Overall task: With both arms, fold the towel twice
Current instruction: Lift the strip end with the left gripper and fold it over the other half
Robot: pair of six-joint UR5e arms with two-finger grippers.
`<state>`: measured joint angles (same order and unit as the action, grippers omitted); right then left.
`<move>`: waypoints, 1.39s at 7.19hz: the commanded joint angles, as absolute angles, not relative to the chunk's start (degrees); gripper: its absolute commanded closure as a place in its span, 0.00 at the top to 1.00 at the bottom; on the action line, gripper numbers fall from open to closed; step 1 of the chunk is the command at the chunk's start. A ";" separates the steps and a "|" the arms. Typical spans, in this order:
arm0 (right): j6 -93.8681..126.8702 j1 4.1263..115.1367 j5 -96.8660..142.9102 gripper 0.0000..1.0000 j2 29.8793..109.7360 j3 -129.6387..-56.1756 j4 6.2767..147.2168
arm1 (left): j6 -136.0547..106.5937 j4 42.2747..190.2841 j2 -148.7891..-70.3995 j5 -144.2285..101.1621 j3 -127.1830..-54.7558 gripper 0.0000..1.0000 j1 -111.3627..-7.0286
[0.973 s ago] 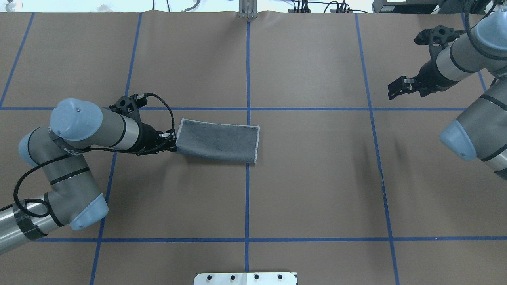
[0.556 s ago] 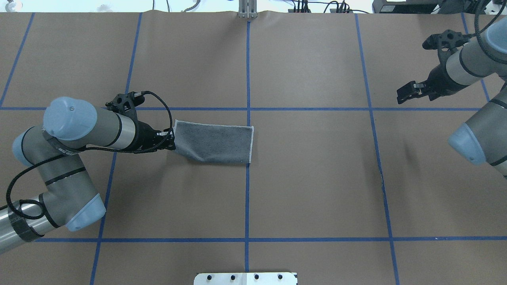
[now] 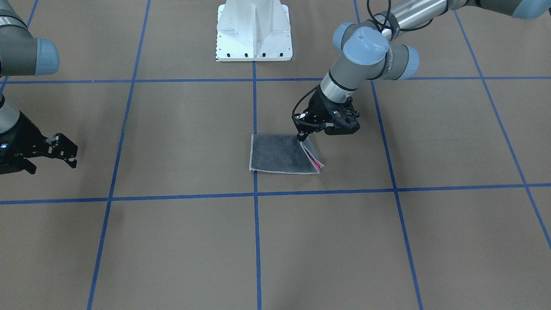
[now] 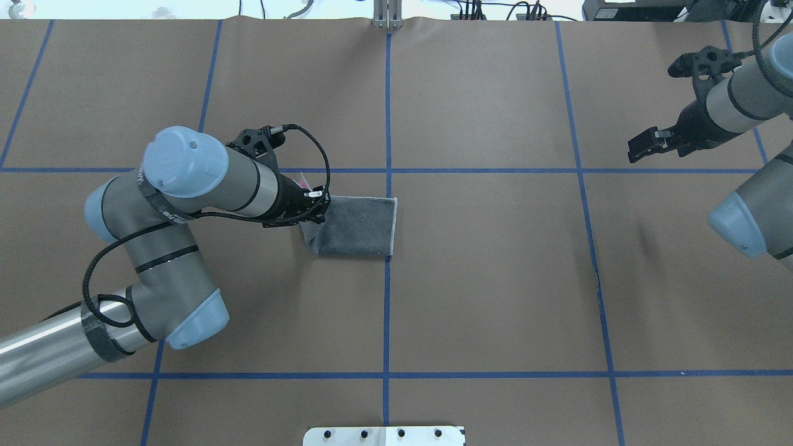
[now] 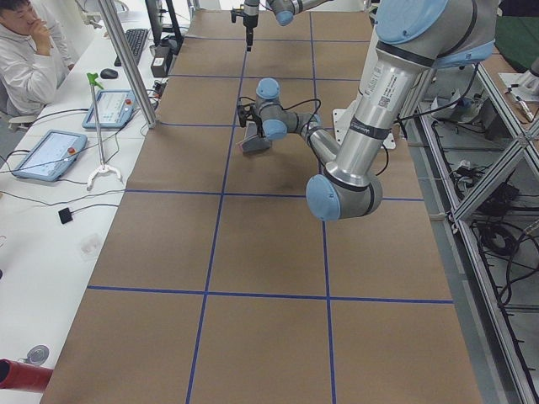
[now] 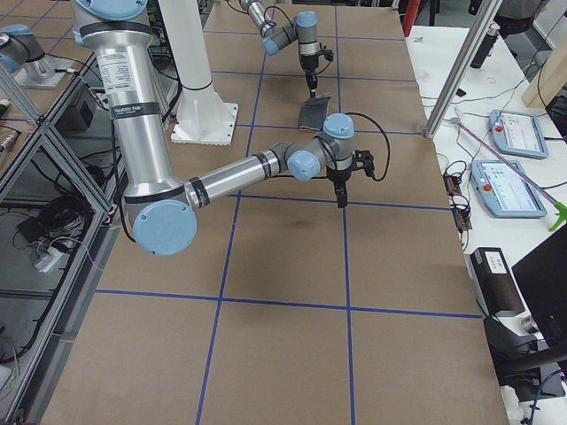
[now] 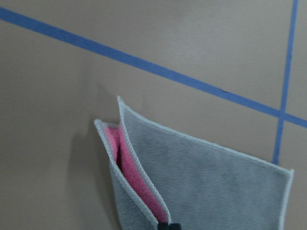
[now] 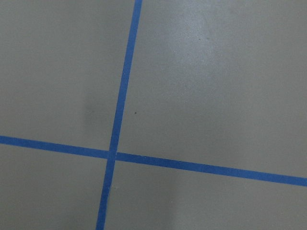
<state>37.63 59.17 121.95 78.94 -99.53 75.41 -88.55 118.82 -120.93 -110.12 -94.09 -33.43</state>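
Plainly, on the bench (image 4: 495,279) the left arm (image 4: 198,179) was placed far nearer than the right arm (image 4: 737,99). The towel (image 4: 362,226), grey face up, was laid beside the blue centre line (image 4: 386,310), its length stretched rightward from the left fingers (image 3: 300,134), which were clamped on its raised, pink-lined end. The right fingers (image 3: 69,147) were spread, nothing held, well apart.

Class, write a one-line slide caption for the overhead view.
Left gripper pinches the folded towel's raised edge; right gripper hovers open, far aside.

Left arm (image 4: 204,179) overhangs towel (image 4: 362,226) left edge (right side: bare table (image 4: 495,248)).
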 commanded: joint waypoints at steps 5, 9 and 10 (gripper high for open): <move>37.62 59.24 122.08 1.00 78.93 -99.40 75.41 | -90.26 117.25 -132.44 -107.31 -85.52 0.00 -30.32; 37.62 59.15 121.90 1.00 78.93 -99.23 75.41 | -90.09 117.42 -132.45 -107.23 -85.60 0.00 -28.92; 37.62 59.15 121.90 1.00 78.93 -99.23 75.41 | -90.09 117.42 -132.45 -107.23 -85.61 0.00 -28.31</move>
